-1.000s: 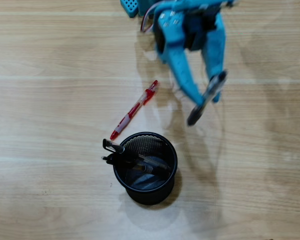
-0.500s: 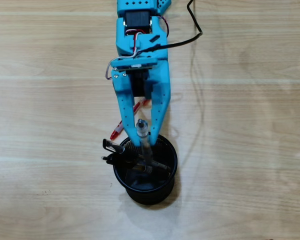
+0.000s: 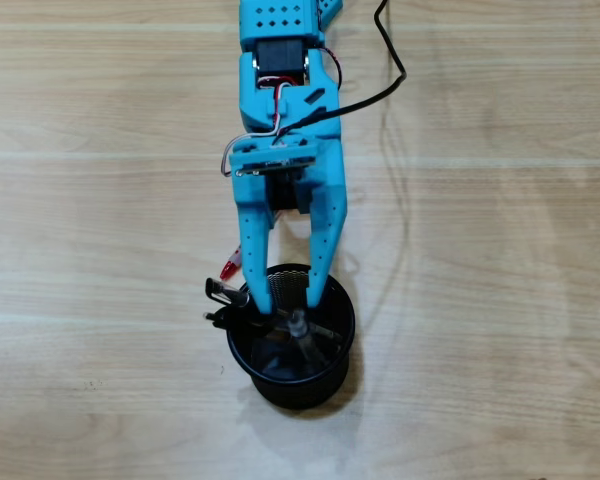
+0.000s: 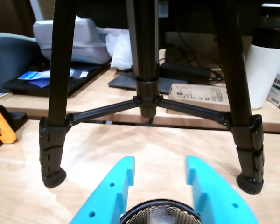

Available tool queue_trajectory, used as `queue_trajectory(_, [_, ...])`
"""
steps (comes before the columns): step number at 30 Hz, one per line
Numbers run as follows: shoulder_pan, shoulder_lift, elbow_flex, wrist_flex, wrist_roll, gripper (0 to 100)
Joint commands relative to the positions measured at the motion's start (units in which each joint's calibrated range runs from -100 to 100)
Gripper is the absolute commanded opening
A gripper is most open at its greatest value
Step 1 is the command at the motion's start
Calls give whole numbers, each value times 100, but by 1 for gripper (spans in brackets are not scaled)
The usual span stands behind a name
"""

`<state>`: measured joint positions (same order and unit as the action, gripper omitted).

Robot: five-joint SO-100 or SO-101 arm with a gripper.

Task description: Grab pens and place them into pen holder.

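Right now I have the blue hand (image 3: pixel 285 300) hanging directly over the pen holder (image 3: pixel 342 340), its two fingers spread apart with their tips reaching past the near rim of the cup. Nothing sits between them; I read the hand as open and empty. A clear-and-black pen (image 3: pixel 301 335) stands nearly upright inside the black mesh cup, its top just below the fingertips and apart from them. Two more black pens (image 3: pixel 226 294) lean in the holder with their clipped ends poking out over the cup's left rim in the overhead view, one just above the other. The red pen (image 3: pixel 232 262) lies on the wooden worktop (image 3: pixel 500 300) just beyond the cup, mostly hidden under the hand's right finger, so only its red end shows.

From the wrist view I see both blue fingers (image 4: pixel 109 191) framing a gap, and the round mesh rim of the holder (image 4: pixel 159 205) at the bottom edge between them. Ahead stands a black tripod (image 4: pixel 147 84) with its feet planted on the worktop. Behind it sits a white bottle (image 4: pixel 266 60) with a dark cap at the right. An orange object (image 4: pixel 1 123) shows at the left edge.
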<state>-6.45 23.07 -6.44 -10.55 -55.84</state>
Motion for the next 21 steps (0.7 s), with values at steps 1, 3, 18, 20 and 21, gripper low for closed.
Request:
queue_trajectory(1, [23,-119,-55,-318,-16,14])
queue_trajectory(3, [50,-136,-91,-438,19,14])
queue_trajectory(18, [259,-2899,1964,3117,1167,2])
queue_trajectory(20, [359,-3210,1937,4082,1462,2])
queue_trajectory(21, [404,-3311,1883,4503,1665,2])
